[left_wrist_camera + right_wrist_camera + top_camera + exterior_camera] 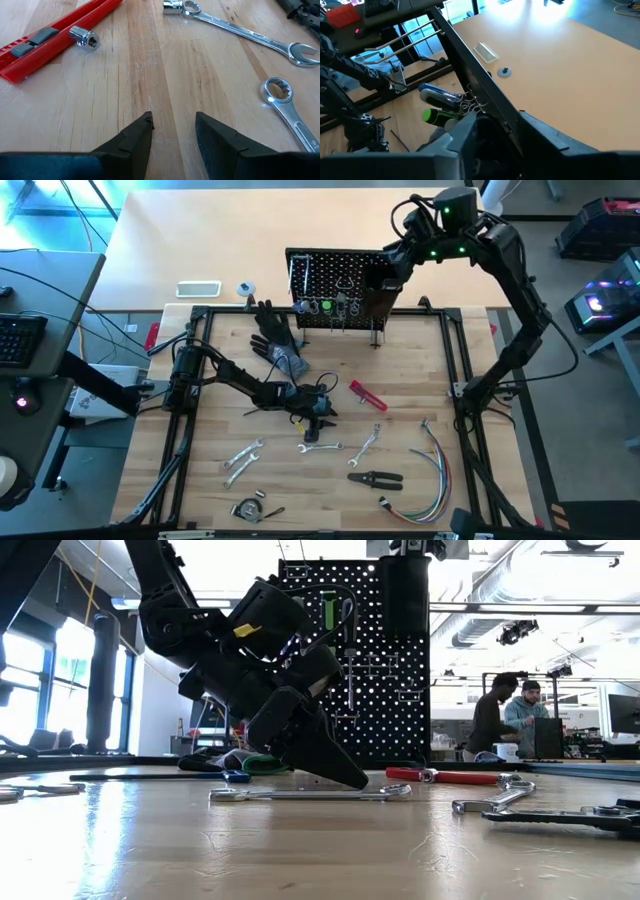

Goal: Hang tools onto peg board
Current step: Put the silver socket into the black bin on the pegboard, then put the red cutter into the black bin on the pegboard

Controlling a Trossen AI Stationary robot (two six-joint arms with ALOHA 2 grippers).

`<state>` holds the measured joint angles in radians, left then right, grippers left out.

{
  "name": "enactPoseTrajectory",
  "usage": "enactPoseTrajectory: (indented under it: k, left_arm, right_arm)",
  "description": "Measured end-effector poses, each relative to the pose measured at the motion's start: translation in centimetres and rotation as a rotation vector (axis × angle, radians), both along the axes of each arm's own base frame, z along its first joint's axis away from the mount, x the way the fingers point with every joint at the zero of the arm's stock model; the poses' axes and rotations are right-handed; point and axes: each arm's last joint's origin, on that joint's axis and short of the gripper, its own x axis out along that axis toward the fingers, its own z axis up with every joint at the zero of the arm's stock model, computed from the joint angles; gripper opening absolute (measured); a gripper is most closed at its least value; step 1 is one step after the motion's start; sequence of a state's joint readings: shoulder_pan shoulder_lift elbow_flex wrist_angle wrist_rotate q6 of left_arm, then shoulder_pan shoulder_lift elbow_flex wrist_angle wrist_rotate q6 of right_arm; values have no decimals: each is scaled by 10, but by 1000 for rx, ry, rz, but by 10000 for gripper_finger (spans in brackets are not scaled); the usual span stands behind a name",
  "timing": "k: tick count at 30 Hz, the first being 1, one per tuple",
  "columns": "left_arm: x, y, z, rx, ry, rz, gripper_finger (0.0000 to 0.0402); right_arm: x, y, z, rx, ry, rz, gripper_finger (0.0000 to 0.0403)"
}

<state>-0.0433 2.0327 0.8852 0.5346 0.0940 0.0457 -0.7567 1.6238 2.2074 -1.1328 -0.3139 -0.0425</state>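
My table (420, 410) is a pale wood top inside a black frame. The peg board (335, 280) stands upright at its twelve o'clock edge, with a blue handle (437, 95) and a green handle (440, 116) already hanging on its hooks and its black bin (378, 292) at the right end. My right arm reaches in from three o'clock, and my right gripper (497, 137) sits at the board's top edge above that bin; its fingers are apart with the board's edge between them, and I cannot tell whether they press on it. My left arm comes in from nine o'clock, and my left gripper (172, 132) is down at the table's centre, tips at the wood, fingers apart and holding nothing. A black glove (275, 335) lies at eleven o'clock of that gripper, below the board. A bundle of wires (435, 470) curls at four o'clock of the table. The red tool (50, 35) lies just at two o'clock of my left gripper, with a small socket (84, 37) beside it. Black pliers (375, 478) lie at five o'clock. Silver wrenches are spread below centre: one long wrench (240, 32), one ring-end wrench (285, 100), and a pair (242, 458) toward seven o'clock.
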Motion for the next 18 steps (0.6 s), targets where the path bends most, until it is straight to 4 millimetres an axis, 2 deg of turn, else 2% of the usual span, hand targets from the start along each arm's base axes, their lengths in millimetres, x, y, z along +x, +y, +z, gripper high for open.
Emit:
enactPoseTrajectory:
  k: [4, 10, 14, 18]
  left_arm:
    - [0, 0, 0, 0, 5, 0, 142]
    - [0, 0, 0, 0, 6, 0, 142]
    - [-1, 0, -1, 1, 10, 0, 142]
    - [-1, 0, -1, 1, 10, -1, 142]
  right_arm:
    - [0, 0, 0, 4, -3, 3, 157]
    - [-2, 2, 3, -17, -11, 11, 165]
    - [-10, 9, 17, -92, -81, 2, 165]
    - [-28, 26, 37, -184, -163, -15, 165]
